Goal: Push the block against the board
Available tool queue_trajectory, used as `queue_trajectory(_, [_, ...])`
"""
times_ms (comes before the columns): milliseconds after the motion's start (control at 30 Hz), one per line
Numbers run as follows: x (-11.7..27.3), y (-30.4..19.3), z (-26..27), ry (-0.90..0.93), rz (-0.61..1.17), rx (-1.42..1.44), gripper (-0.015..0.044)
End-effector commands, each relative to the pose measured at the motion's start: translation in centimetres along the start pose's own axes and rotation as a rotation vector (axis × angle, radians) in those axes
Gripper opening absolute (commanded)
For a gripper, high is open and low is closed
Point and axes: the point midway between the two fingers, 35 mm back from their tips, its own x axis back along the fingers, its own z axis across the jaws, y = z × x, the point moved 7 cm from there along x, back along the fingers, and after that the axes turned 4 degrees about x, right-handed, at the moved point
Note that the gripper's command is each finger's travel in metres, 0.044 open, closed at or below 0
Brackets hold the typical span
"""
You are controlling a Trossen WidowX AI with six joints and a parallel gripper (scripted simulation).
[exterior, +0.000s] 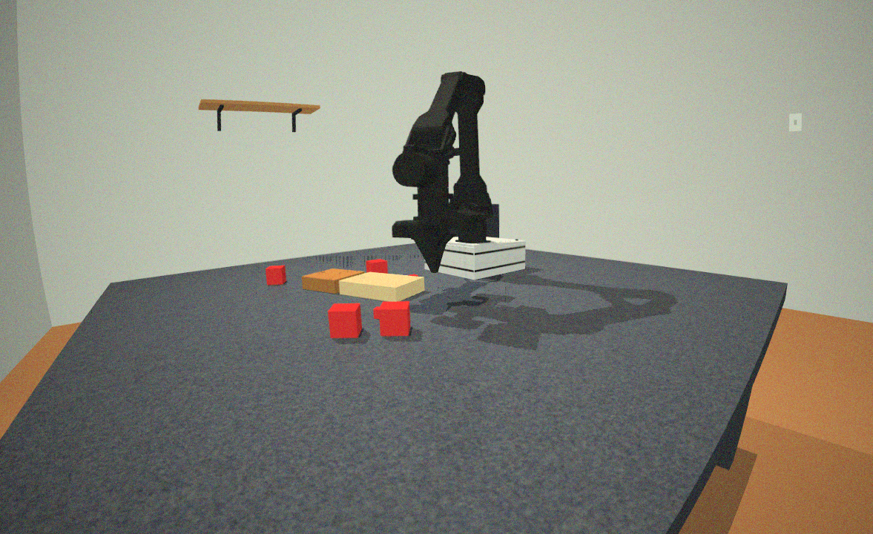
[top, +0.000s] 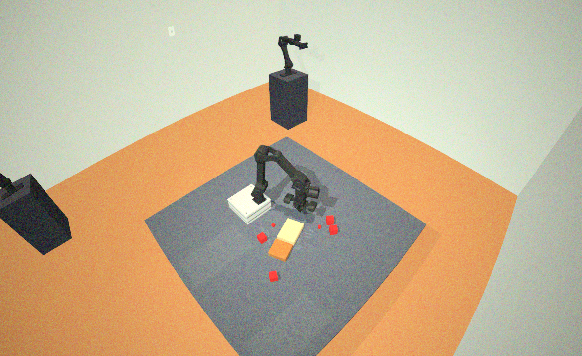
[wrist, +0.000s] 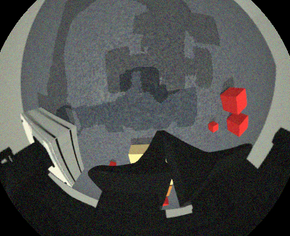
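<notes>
The pale yellow board point(top: 291, 230) point(exterior: 383, 285) point(wrist: 136, 158) lies flat on the table. The orange square block point(top: 280, 249) point(exterior: 330, 279) lies flat at the board's end away from the gripper. One whole side of the block appears to lie against that end, with no gap visible, and their long edges look about even in the top view. My gripper point(top: 300, 209) point(exterior: 434, 270) point(wrist: 160, 134) is shut and empty, fingers pointing down. It is just off the board's other end, slightly above the table. In the wrist view the fingers hide most of the board and block.
Two red cubes point(top: 330, 220) point(top: 333, 230) and a small red cube point(top: 319, 227) lie beyond the board's right side. Another red cube point(top: 261, 238) and a small one point(top: 273, 224) lie left. One red cube point(top: 273, 276) lies beyond the block. The arm stands on a white base point(top: 245, 201).
</notes>
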Motion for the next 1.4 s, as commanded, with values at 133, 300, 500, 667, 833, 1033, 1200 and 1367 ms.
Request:
queue_trajectory(133, [0.9, -0.7, 0.2, 0.007, -0.001, 0.001, 0.0000])
queue_trajectory(300, [0.9, -2.9, 0.4, 0.008, 0.001, -0.001, 0.0000])
queue_trajectory(500, [-4.4, -2.9, 0.3, 0.008, 0.001, -0.001, 0.0000])
queue_trajectory(667, [-4.7, -3.0, 0.4, 0.008, 0.001, -0.001, 0.0000])
queue_trajectory(833, [-4.7, -3.6, 0.3, 0.008, 0.001, -0.001, 0.0000])
queue_trajectory(1033, [-4.7, -4.5, 0.3, 0.008, 0.002, -0.001, 0.0000])
queue_trajectory(1200, [-4.6, -5.3, 0.3, 0.008, 0.003, -0.001, 0.0000])
queue_trajectory(1367, [-4.6, -6.1, 0.3, 0.008, 0.004, -0.001, 0.0000])
